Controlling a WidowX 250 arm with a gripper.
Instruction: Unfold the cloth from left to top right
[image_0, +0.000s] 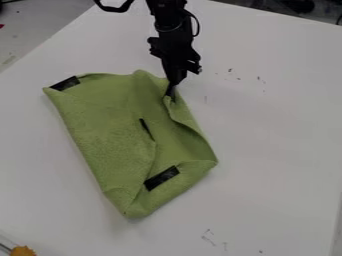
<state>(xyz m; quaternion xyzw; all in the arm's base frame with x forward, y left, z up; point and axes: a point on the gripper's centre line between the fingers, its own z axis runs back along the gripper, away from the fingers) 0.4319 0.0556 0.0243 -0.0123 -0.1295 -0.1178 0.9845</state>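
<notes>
White table (280, 125), your largest item: flat surface beneath everything you are handling.

Green cloth (110, 130), one, in the middle-left of your view: matte, lightly textured, lying at a slant and partly folded. You see a broad panel at left, its inner edge slanting toward the lower corner; a raised, rumpled fold along the right side; a turned-over section at the bottom; creases between.

Black arm (172, 30), one, entering at your top edge. Its gripper (171, 94) points down, tip at the cloth's upper-right edge. Whether it is apart, together or clamped on the cloth, you cannot tell.

Black strip (161, 178), wide, on your cloth's lower section.

Second black strip (65, 83), at the cloth's upper-left corner.

Yellow-orange item (23, 251), at your lower-left corner, cut by the border.

Slim dark strip (145, 129), near the cloth's centre.

Small dark marks (230, 70), scattered on your table.
</notes>
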